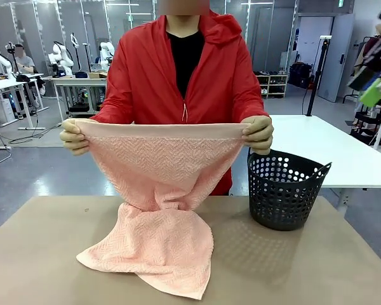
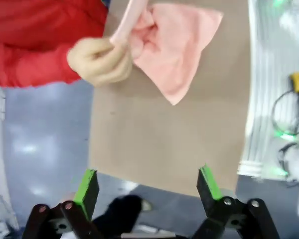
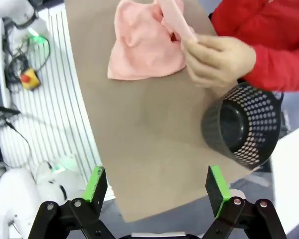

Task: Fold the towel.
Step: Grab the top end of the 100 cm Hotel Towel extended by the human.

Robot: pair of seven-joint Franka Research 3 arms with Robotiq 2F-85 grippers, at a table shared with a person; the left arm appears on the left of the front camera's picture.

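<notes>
Holding the towel [image 1: 159,190] by its smooth band, a person in a red jacket [image 1: 197,70] stood at the far side of the worktop [image 1: 317,267], with one hand [image 1: 74,136] at one end of the band and the other hand [image 1: 259,133] at the opposite end. The towel's lower part lay rumpled on the worktop.

Left wrist view: the left jaws stood spread wide, green pads [image 2: 87,186] gripping nothing. The towel [image 2: 174,50] lay well ahead of them, and a hand [image 2: 97,59] pinched its band ahead of the left-hand pad.

Right wrist view: the right jaws stood equally spread and gripped nothing. The towel [image 3: 144,45] lay well ahead. A black perforated basket [image 3: 244,124] stood nearer, ahead of the right-hand pad [image 3: 217,186], and a hand [image 3: 217,59] held the band just beyond it.
</notes>
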